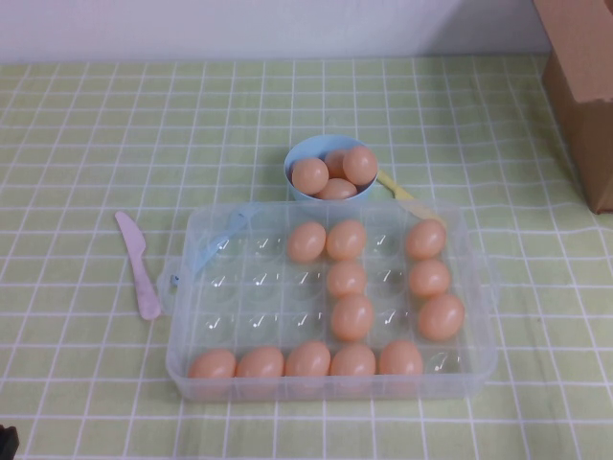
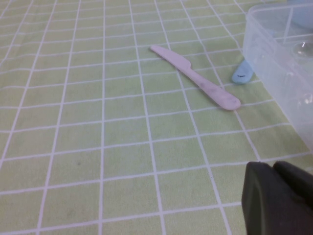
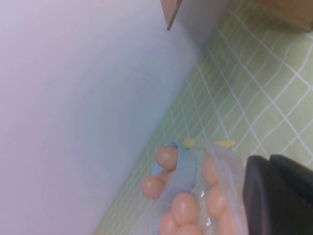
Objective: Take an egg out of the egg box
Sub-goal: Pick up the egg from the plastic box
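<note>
The clear egg box lies open in the middle of the table, holding several peach-orange eggs; one egg sits near its centre. My left gripper is shut and empty, low over the tablecloth to the left of the box; only a dark tip shows in the high view. The box wall and the handle end of a blue utensil show in the left wrist view. My right gripper is shut and empty, beside the box's right side, out of the high view.
A light-blue bowl with four eggs stands just behind the box, a yellow utensil beside it. A pink plastic knife lies left of the box. A cardboard box stands at the back right.
</note>
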Robot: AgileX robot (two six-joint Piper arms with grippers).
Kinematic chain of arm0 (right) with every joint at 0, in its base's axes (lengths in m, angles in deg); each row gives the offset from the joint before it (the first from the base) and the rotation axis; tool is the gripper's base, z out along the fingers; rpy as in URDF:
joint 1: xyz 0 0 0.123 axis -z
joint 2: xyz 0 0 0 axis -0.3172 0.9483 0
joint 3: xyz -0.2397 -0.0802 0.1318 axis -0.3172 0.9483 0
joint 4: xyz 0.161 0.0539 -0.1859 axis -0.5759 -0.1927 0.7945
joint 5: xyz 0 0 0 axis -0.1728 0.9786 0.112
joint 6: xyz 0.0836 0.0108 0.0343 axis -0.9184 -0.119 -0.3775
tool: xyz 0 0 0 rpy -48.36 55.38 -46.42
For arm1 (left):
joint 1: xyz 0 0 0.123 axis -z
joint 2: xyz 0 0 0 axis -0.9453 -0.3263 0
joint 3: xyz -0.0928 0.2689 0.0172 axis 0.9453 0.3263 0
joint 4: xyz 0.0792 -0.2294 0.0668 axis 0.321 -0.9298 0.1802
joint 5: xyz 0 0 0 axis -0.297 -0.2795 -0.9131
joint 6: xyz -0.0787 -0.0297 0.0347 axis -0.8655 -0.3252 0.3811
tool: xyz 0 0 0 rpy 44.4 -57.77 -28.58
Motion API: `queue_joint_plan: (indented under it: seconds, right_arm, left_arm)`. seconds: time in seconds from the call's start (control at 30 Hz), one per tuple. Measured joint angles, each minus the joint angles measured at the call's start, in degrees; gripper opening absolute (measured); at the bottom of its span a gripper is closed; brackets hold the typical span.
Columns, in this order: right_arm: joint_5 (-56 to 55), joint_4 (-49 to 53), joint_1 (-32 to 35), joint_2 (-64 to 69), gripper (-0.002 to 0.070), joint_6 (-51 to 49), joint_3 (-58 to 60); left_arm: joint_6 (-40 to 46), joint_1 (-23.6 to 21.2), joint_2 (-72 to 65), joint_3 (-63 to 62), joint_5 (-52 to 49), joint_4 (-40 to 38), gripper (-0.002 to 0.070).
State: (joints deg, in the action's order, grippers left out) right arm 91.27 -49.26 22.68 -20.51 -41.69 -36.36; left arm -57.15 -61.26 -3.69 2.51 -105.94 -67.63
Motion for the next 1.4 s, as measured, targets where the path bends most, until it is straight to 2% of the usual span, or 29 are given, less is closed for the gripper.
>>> queue_joint_plan:
  seconds: [0.2,0.3,0.43,0.67,0.9,1.0,1.1,1.27,1.4]
  right_arm:
    - [-0.1,2.0,0.0,0.0,-0.0019,1.6,0.0]
    - [1.0,2.8,0.0,0.0,-0.0019,10.0,-0.4]
    - [6.8,5.6,0.0,2.5,-0.0019,21.0,-7.0]
    - [29.1,21.9,0.0,25.6,-0.0019,26.4,-26.1]
    - [41.3,24.4,-0.7,49.8,-0.0019,33.7,-41.3]
    - [42.5,25.7,-4.7,58.3,-0.0019,34.8,-46.8]
    - [42.1,29.3,-12.4,65.5,-0.0019,33.7,-52.0]
    - [42.6,43.3,-25.0,77.9,-0.0019,23.8,-61.7]
    - [44.7,51.1,-31.1,86.7,-0.0019,18.7,-69.0]
  left_arm:
    - [0.0,0.0,0.0,0.0,0.0,0.0,-0.0003]
    - [0.0,0.0,0.0,0.0,0.0,0.0,-0.0003]
    - [0.0,0.0,0.0,0.0,0.0,0.0,-0.0003]
    - [0.0,0.0,0.0,0.0,0.0,0.0,-0.0004]
    - [0.0,0.0,0.0,0.0,0.0,0.0,-0.0003]
    - [0.0,0.0,0.0,0.0,0.0,0.0,-0.0003]
    - [0.0,0.0,0.0,0.0,0.0,0.0,-0.0003]
    - [0.0,0.0,0.0,0.0,0.0,0.0,-0.0003]
    - [0.0,0.0,0.0,0.0,0.0,0.0,-0.0003]
